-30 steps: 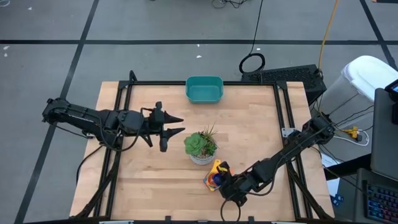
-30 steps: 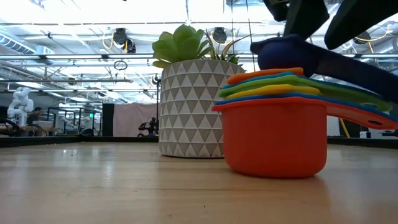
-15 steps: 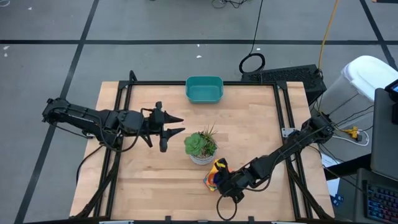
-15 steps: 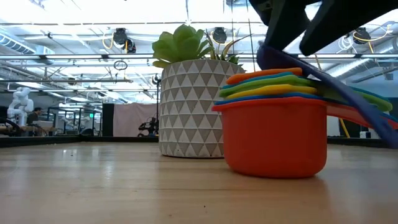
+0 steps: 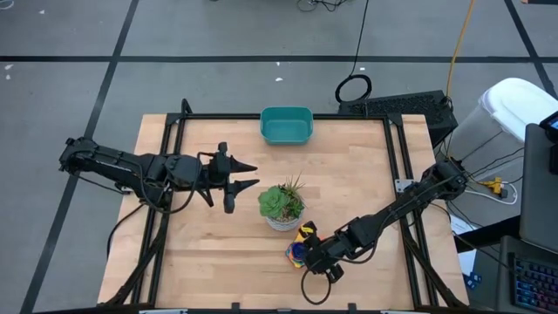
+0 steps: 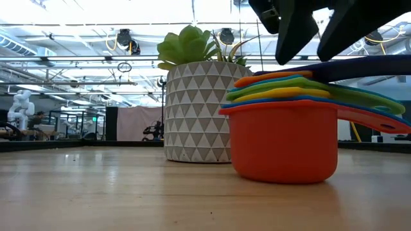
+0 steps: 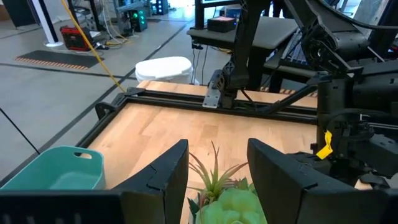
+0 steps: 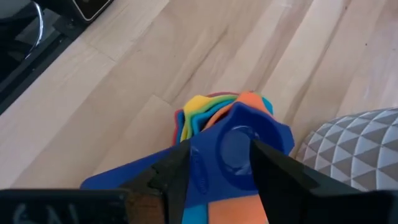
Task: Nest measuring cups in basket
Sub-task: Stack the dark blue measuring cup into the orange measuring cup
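Glossy plastic measuring cups (image 6: 286, 125) stacked on woodgrain table (image 5: 349, 196), right tool (image 8: 214, 165) pinching blue cup (image 8: 239, 149), left tool (image 5: 247, 174) part open.

Even, bright overhead light fills the high view, leaving only soft, short shadows under the arms on the table (image 5: 349, 187). In the low view, ceiling lamps glare white behind the plant (image 6: 196, 96), and the right gripper (image 6: 314, 29) is a dark silhouette. The right wrist view's cups (image 8: 227, 134) look slightly soft, perhaps from closeness.
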Motion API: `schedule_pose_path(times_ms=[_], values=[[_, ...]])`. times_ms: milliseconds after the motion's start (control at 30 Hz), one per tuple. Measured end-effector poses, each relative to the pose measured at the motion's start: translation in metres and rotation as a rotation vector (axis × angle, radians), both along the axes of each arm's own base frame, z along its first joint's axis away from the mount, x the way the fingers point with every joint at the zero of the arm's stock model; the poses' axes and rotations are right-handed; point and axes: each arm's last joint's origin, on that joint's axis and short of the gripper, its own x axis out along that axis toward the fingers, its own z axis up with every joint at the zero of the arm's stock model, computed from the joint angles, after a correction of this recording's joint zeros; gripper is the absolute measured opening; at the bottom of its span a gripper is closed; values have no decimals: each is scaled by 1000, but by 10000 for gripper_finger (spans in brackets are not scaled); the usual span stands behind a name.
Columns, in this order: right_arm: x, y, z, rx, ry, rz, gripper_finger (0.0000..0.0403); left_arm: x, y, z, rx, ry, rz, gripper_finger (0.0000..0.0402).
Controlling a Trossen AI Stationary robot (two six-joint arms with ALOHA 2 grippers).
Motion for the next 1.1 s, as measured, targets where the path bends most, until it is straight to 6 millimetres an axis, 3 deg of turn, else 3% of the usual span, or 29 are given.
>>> schedule_pose_path(times_ms=[233,467,600,800,1100], values=[[-9,4,12,66,2,-58,160,0,0,-1,2,13,0,165],[-24,35,32,245,-107,-86,160,0,0,-1,4,13,10,165],[-34,49,26,205,-113,-118,160,-1,-3,-1,-5,8,3,165],[-34,53,24,284,-101,-236,160,-2,-7,-1,-5,3,13,165],[-22,66,-13,317,-23,-302,157,-3,-11,0,-12,-5,-2,165]])
